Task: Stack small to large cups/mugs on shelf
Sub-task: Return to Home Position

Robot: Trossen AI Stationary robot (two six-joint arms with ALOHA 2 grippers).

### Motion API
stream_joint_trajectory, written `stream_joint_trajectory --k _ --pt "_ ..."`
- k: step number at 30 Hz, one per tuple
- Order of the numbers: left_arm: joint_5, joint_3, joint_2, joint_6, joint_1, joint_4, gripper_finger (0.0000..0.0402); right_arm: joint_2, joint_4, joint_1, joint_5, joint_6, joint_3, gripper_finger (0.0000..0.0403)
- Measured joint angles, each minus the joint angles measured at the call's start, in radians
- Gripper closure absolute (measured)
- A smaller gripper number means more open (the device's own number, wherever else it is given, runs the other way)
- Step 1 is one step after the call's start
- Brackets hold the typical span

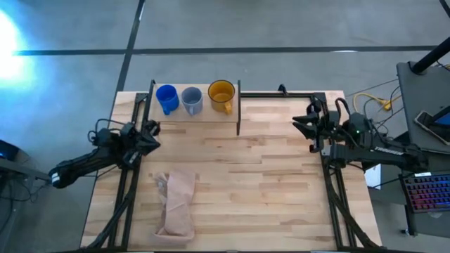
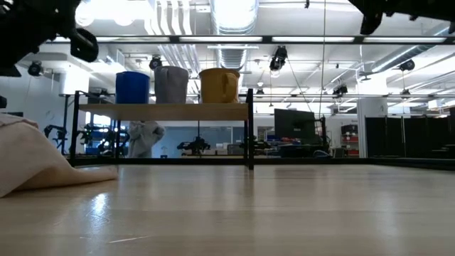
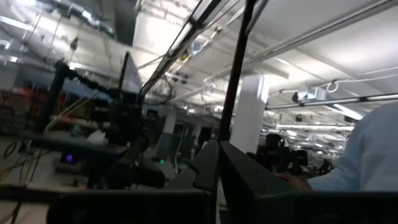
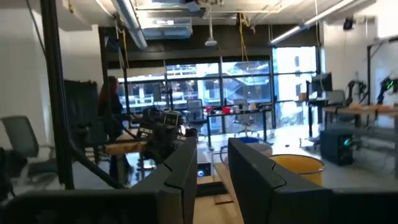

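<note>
Three mugs stand upright in a row on the pale wooden shelf [image 1: 199, 112], which also shows in the low view [image 2: 163, 111], at the table's far left: a small blue mug [image 1: 166, 98] [image 2: 132, 87], a grey-blue mug [image 1: 192, 100] [image 2: 170, 85] and an amber-yellow mug [image 1: 221, 96] [image 2: 219, 85]. None is stacked in another. My left gripper [image 1: 152, 131] hovers shut and empty at the table's left edge, near the shelf's front. My right gripper [image 1: 298, 126] hovers open and empty at the right edge. The yellow mug [image 4: 298, 164] also shows in the right wrist view.
A crumpled beige cloth [image 1: 177, 204] [image 2: 35, 160] lies on the plank tabletop near the front left. The shelf's black frame posts [image 1: 238, 105] stand at its ends. A person's pale sleeve [image 3: 373, 155] shows beyond the table in the left wrist view.
</note>
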Motion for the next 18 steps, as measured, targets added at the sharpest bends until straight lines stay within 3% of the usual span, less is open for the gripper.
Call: stream_joint_trajectory --k 13,18 --pt "-0.058 -0.001 -0.011 0.080 0.002 -0.277 0.0400 -0.382 0.001 0.000 0.033 0.054 -0.320 0.0319" --pt "-0.090 -0.002 -0.011 0.139 0.002 -0.310 0.0400 -0.381 0.057 0.000 0.014 -0.008 -0.370 0.0315"
